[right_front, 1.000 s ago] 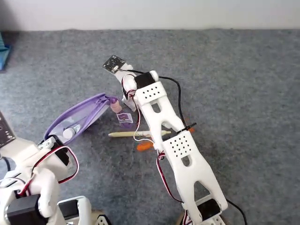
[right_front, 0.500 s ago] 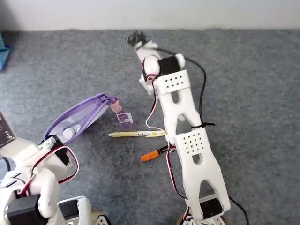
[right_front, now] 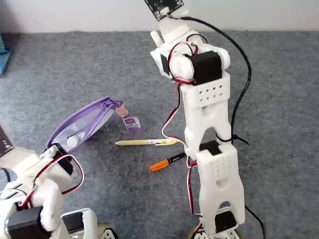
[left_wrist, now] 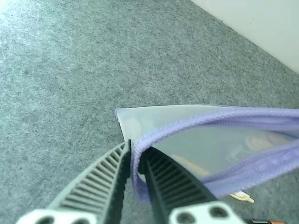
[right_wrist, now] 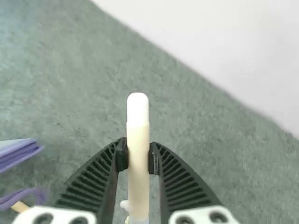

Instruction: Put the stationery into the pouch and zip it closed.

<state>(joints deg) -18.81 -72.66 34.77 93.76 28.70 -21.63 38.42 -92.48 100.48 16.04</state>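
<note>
Two sets of jaws, both clenched: the left jaws pinch the limp pouch (left_wrist: 177,135) by its zipper rim, while the right jaws clamp a white stick (right_wrist: 138,126) at mid-length. The stick looks light, stiff and possibly slippery. A yellow pen (right_front: 147,142) and an orange marker (right_front: 167,163) lie on the desk, well apart from both.

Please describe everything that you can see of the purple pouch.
The pouch looks like soft translucent plastic with a purple zipper band along its mouth. It is held above the grey carpet with the mouth gaping open. The left gripper is shut on the zipper band near one corner. Inside, a small white item shows through the wall. A pink piece sits at the pouch's far end; I cannot tell whether it is the zipper pull.
</note>
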